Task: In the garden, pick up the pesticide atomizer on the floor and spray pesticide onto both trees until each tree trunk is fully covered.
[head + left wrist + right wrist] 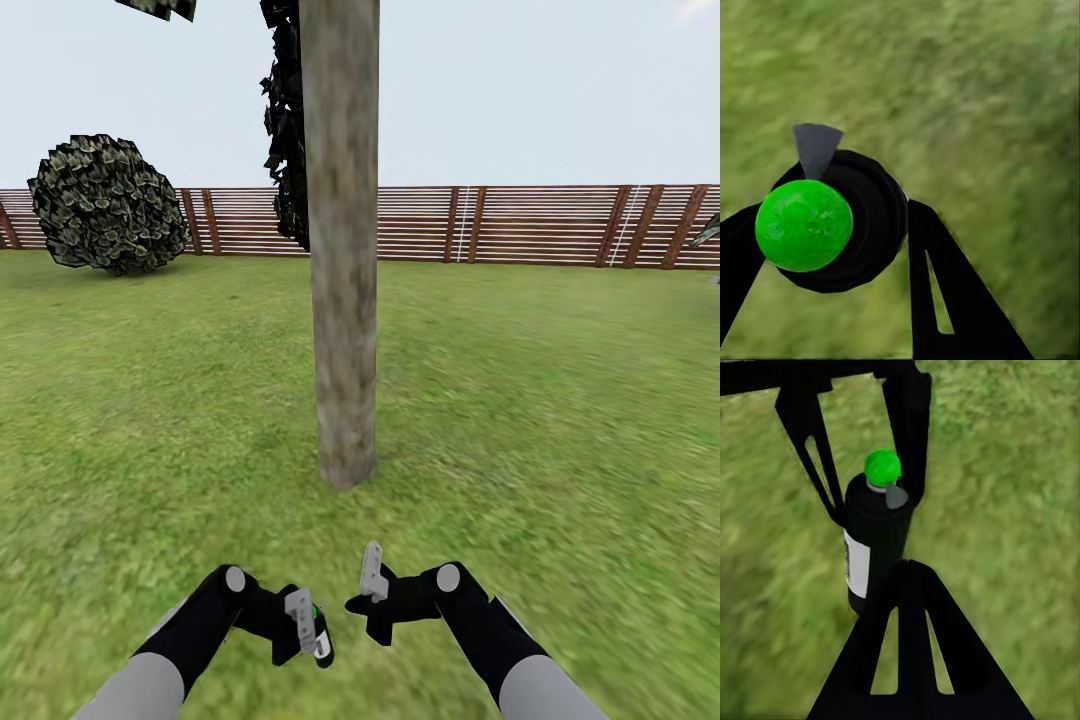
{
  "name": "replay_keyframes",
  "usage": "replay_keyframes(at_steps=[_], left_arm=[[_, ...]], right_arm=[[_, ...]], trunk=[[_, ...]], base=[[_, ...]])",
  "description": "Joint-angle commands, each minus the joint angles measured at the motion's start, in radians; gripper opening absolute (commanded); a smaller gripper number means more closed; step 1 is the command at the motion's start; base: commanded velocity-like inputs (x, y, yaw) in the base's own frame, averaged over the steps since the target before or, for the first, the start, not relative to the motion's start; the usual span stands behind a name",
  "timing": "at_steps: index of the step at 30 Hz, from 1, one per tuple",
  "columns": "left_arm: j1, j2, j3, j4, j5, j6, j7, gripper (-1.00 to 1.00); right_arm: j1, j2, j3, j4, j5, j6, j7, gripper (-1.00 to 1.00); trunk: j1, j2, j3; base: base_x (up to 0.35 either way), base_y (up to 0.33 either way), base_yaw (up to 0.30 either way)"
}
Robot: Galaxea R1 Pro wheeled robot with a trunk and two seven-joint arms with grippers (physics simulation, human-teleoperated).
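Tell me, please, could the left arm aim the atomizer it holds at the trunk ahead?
Probably yes: the left claw grips the atomizer, and only open grass lies between it and the tree trunk.

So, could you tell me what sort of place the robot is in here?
It looks like a fenced garden: a wide green lawn, a brown slatted wooden fence along the back under open sky, and a bare tree trunk standing straight ahead, with a leafy bush nearby.
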Motion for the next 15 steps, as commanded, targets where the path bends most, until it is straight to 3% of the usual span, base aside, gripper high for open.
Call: replay_keyframes(at_steps=[1, 10, 11, 15], left_arm=[[0.000, 0.010, 0.001, -0.003, -0.004, -0.002, -0.003, -1.00], [0.008, 0.136, 0.004, -0.006, -0.004, -0.004, -0.002, -1.00], [0.009, 0.158, 0.004, -0.006, -0.004, -0.008, -0.003, -1.00], [0.012, 0.213, 0.005, -0.006, -0.004, -0.012, -0.002, -1.00]], right_arm=[[0.000, 0.000, -0.001, -0.001, 0.011, -0.010, 0.001, -1.00], [0.000, -0.003, -0.002, -0.001, 0.011, -0.011, 0.000, -1.00], [0.000, -0.004, -0.002, 0.000, 0.011, -0.011, 0.000, 1.00], [0.000, -0.007, -0.004, 0.002, 0.011, -0.012, -0.002, 1.00]], trunk=[[0.000, 0.000, -0.001], [0.000, 0.000, -0.001], [0.000, 0.000, -0.001], [0.000, 0.000, -0.001]], base=[[0.000, 0.000, 0.000], [0.000, 0.000, 0.000], [0.000, 0.000, 0.000], [0.000, 0.000, 0.000]])
